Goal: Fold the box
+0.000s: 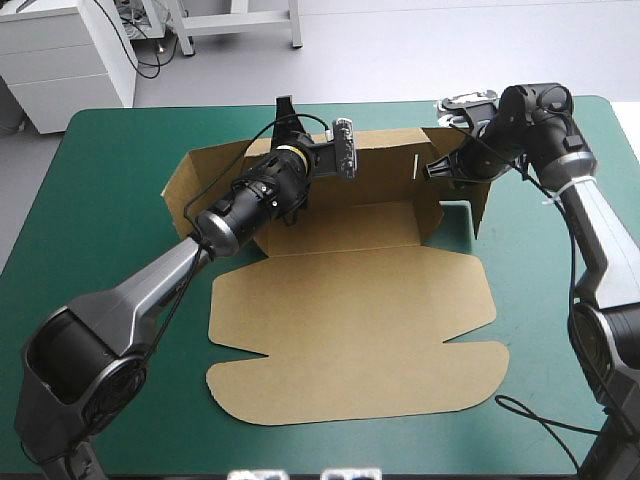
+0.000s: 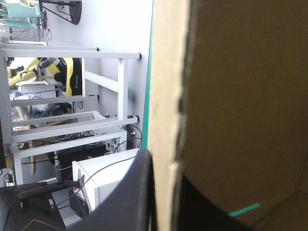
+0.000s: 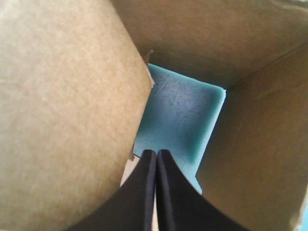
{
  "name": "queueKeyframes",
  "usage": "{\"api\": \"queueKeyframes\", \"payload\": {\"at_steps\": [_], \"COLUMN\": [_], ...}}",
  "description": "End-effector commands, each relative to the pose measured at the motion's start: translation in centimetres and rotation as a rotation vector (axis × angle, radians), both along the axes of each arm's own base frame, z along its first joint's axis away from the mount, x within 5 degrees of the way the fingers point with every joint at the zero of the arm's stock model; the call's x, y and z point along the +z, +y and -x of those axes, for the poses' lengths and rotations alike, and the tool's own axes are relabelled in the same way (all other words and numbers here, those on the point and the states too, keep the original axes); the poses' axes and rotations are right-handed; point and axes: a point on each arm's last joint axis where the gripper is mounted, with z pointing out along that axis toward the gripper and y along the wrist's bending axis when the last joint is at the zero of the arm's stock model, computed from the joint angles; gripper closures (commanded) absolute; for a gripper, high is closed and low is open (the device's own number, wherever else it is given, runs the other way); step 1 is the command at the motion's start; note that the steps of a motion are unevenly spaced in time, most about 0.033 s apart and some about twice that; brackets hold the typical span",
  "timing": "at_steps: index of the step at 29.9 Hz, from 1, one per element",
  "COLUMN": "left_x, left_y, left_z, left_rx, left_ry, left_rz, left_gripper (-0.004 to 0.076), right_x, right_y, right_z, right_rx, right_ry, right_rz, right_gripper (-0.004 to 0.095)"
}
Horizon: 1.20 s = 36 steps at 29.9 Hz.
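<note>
The brown box (image 1: 350,300) lies mid-table, its lid flat toward the near edge and its long back wall (image 1: 390,165) raised. My left gripper (image 1: 287,112) is at the top of that wall near its left half. In the left wrist view it (image 2: 161,163) is shut on the box, whose board edge (image 2: 163,96) runs between the black fingers. My right gripper (image 1: 432,168) is at the wall's right end beside the raised side flap. In the right wrist view it (image 3: 157,153) is shut in one pointed arch, with board (image 3: 62,120) on both sides and nothing gripped.
The teal-green cover (image 1: 120,200) shows as a band around the box on every side. A patch of the cover (image 3: 178,115) is visible ahead of the right gripper, inside the box's corner. The table's far edge runs just behind the back wall.
</note>
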Motion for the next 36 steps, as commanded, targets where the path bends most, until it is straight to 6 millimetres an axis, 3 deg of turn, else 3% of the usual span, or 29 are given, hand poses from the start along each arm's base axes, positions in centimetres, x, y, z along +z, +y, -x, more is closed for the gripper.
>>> {"api": "queueKeyframes", "payload": {"at_steps": [1,10,18,22,28,36], "left_x": [2.9,2.8,2.8,2.9,2.9,2.7], "left_y": [0.5,0.5,0.5,0.4,0.4,0.4], "left_z": [0.7,0.8,0.8,0.8,0.8,0.8], "left_rx": [-0.012,-0.005,-0.009,-0.014,-0.013,-0.009], "left_ry": [-0.076,-0.068,-0.072,-0.075,-0.074,-0.052], "left_rz": [0.060,0.058,0.061,0.064,0.063,0.087], "left_gripper": [0.0731,0.0731,0.0731,0.0731,0.0731,0.0731], "right_x": [3.9,4.0,4.3,5.2,7.1,7.0], "right_y": [-0.1,-0.7,-2.3,-3.0,-3.4,-3.1], "right_z": [2.9,9.0,16.9,19.5,20.4,17.6], "right_rx": [0.040,0.141,0.093,0.068,0.056,0.028], "right_ry": [-0.087,-0.114,-0.349,-0.503,-0.683,-0.743], "right_rz": [-0.040,-0.054,-0.097,-0.118,-0.125,-0.127], "right_gripper": [0.0927,0.0926,0.0926,0.0926,0.0927,0.0927]}}
